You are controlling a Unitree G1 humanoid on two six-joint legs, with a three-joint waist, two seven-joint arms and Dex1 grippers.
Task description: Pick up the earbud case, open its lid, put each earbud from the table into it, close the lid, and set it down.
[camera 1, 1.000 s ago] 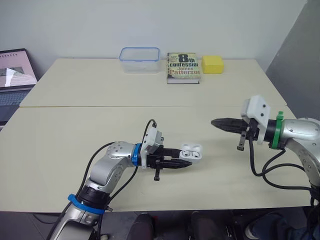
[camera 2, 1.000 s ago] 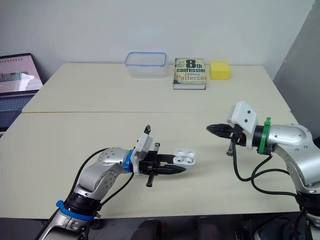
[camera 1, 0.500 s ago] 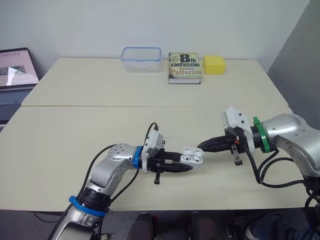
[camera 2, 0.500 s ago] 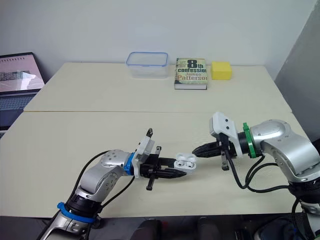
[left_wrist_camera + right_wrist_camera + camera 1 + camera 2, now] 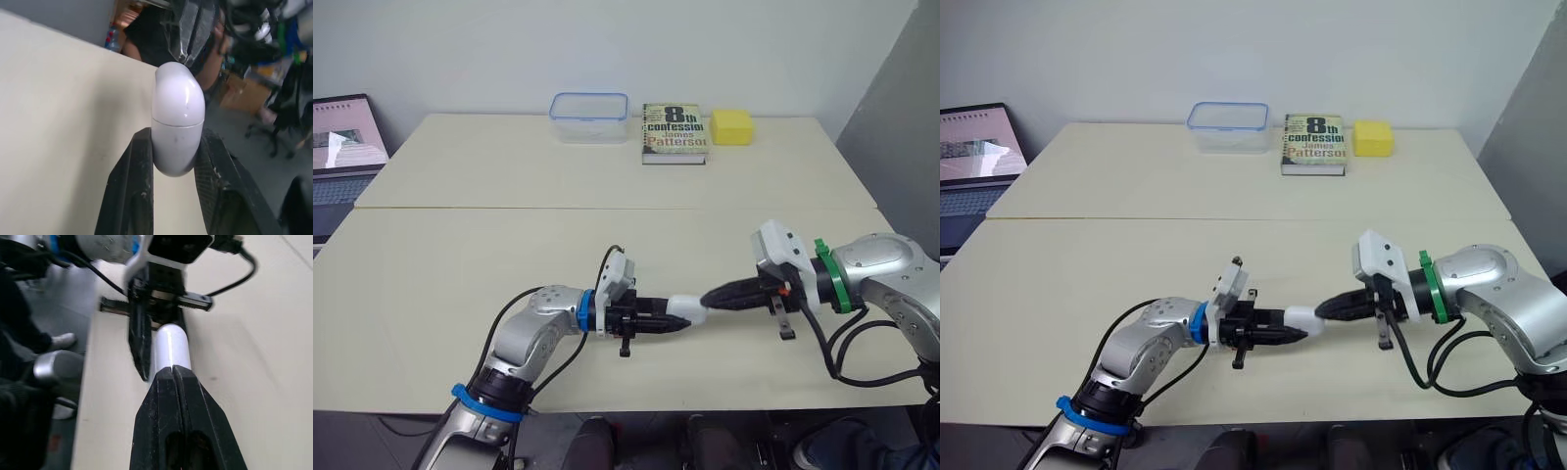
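Observation:
The white earbud case (image 5: 685, 310) has its lid down and is held well above the table near the front edge. My left gripper (image 5: 683, 324) is shut on the lower half of the earbud case (image 5: 177, 117), one black finger on each side. My right gripper (image 5: 706, 298) is shut, and its joined fingertips (image 5: 171, 374) press against the rounded lid end of the case (image 5: 170, 345) from the right. Both grippers point at each other along one line.
At the table's far edge stand a clear plastic container (image 5: 589, 116), a paperback book (image 5: 673, 132) and a yellow block (image 5: 730, 125). An open laptop (image 5: 342, 147) sits at the far left. A seam (image 5: 607, 208) runs across the table between its two halves.
My right gripper moved left from well clear of the case until its tips met the lid. The lid, open with both earbuds showing, is now down.

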